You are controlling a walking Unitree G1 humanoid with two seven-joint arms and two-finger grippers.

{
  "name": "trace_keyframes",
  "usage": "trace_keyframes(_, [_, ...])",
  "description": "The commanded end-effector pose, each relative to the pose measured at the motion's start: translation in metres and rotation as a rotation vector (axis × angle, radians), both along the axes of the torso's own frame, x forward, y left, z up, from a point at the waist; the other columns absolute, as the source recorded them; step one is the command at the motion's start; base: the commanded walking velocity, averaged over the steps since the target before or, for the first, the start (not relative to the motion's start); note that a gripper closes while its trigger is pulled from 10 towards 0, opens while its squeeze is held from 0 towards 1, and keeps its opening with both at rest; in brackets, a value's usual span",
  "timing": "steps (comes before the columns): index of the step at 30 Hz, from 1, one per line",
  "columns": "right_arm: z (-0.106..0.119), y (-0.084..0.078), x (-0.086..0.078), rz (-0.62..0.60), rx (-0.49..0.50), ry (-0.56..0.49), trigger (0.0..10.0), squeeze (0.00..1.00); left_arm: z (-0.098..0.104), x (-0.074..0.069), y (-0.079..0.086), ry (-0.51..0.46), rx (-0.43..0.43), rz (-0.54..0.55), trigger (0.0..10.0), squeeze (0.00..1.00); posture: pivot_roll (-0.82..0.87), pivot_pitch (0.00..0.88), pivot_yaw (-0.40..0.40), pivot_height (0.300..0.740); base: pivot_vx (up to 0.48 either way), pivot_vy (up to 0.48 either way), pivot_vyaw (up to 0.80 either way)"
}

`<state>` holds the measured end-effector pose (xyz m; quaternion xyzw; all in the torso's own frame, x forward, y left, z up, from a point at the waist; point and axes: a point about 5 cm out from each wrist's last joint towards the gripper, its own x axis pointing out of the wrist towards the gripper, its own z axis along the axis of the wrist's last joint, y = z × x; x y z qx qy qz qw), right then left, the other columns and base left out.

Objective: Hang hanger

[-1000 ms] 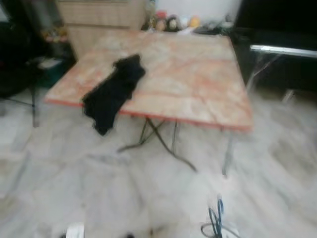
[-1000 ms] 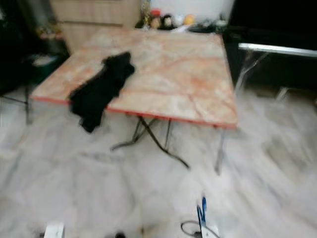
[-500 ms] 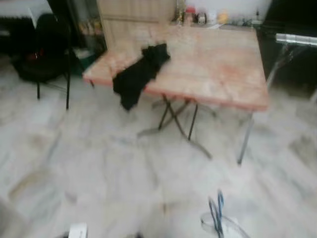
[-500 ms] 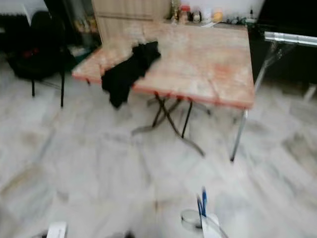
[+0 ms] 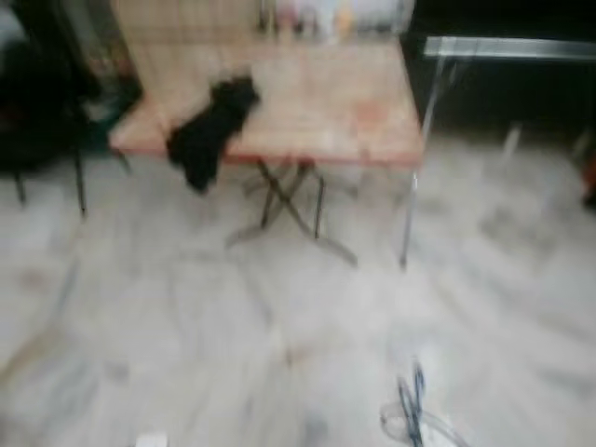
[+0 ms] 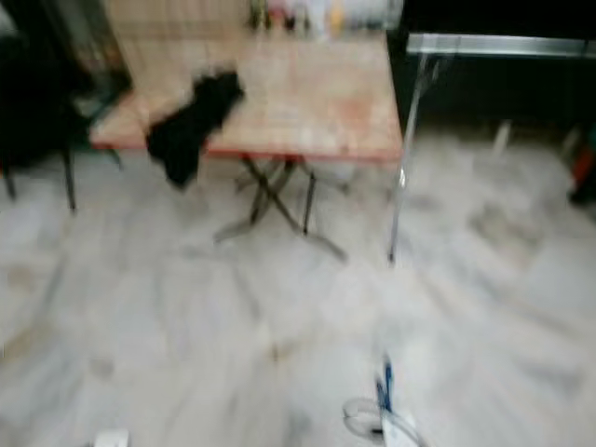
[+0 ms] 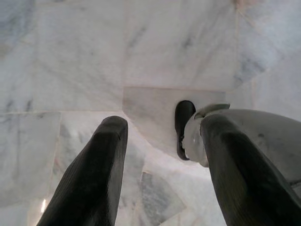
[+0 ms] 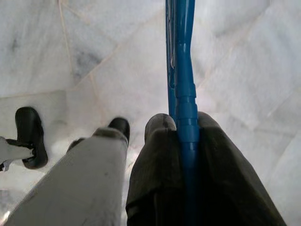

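My right jaws (image 8: pixel 181 125) are gripping the blue plastic hanger (image 8: pixel 181 61) tight, well above the marble floor (image 5: pixel 186 326); left jaws (image 7: pixel 162 141) are hanging apart, empty. Judgement: keeping the hanger steady, heading for the silver rail (image 5: pixel 507 47) beside the orange marbled surface (image 5: pixel 307 102).

The scene is seen from head height by both eye views, angled forward and down, blurred; the table (image 5: pixel 307 102) and marble floor (image 5: pixel 186 317) are shared, slightly offset. Each wrist view is aimed straight down at the floor.
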<state>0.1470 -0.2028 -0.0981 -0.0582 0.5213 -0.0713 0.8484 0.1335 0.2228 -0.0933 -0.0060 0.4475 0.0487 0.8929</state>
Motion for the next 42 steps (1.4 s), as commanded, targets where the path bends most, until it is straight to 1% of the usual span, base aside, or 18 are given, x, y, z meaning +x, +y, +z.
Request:
trace_keyframes(1, [0.000,0.007,0.003,-0.004,0.025,-0.016,10.0,0.00,0.000,-0.001,0.002,0.007,0.029,-0.026,10.0,0.00,0.03,0.059,-0.004,0.740,0.000,-0.266,0.00])
trace_keyframes(8, [-0.001,0.007,0.000,-0.002,0.024,-0.004,10.0,0.00,0.000,0.000,0.001,-0.002,0.033,-0.031,10.0,0.00,0.04,0.055,-0.007,0.740,0.000,-0.322,0.00])
trace_keyframes(20, [0.001,0.004,0.004,-0.023,0.015,-0.017,10.0,0.00,0.000,0.000,-0.001,-0.003,0.027,-0.037,10.0,0.00,0.04,0.062,-0.011,0.740,0.000,-0.360,0.00])
trace_keyframes(27, [0.001,0.003,0.005,-0.020,0.017,-0.019,10.0,0.00,0.000,-0.001,-0.002,-0.004,0.027,-0.039,10.0,0.00,0.04,0.063,-0.013,0.740,0.000,-0.371,-0.41])
trace_keyframes(33, [0.002,0.004,0.007,0.003,0.017,-0.030,10.0,0.00,0.001,0.002,-0.003,-0.020,0.021,-0.050,10.0,0.00,0.04,0.063,-0.013,0.740,0.000,-0.094,0.00])
trace_keyframes(35, [0.003,0.004,0.009,0.005,0.017,-0.041,10.0,0.00,0.002,0.005,-0.003,-0.033,0.017,-0.058,10.0,0.00,0.04,0.063,-0.014,0.740,0.000,0.000,0.00])
trace_keyframes(36, [0.006,0.002,0.016,0.009,0.014,-0.063,10.0,0.00,0.005,0.011,-0.003,-0.058,0.027,-0.093,10.0,0.00,0.04,0.063,-0.015,0.740,0.000,0.000,0.00])
trace_keyframes(37, [0.006,0.002,0.016,0.009,0.014,-0.063,10.0,0.00,0.005,0.011,-0.003,-0.058,0.027,-0.093,10.0,0.00,0.04,0.063,-0.015,0.740,0.000,0.000,0.00])
trace_keyframes(40, [0.011,-0.002,0.025,0.027,0.003,-0.093,10.0,0.00,0.010,0.020,-0.001,-0.097,0.042,-0.129,10.0,0.00,0.04,0.063,-0.015,0.740,0.000,0.000,0.00])
trace_keyframes(41, [0.011,-0.002,0.025,0.027,0.003,-0.093,10.0,0.00,0.010,0.020,-0.001,-0.097,0.042,-0.129,10.0,0.00,0.04,0.063,-0.015,0.740,0.000,0.000,0.00])
trace_keyframes(42, [0.014,-0.003,0.032,0.058,-0.012,-0.111,10.0,0.00,0.014,0.026,0.000,-0.122,0.051,-0.143,10.0,0.00,0.04,0.062,-0.016,0.740,0.000,0.000,0.43])
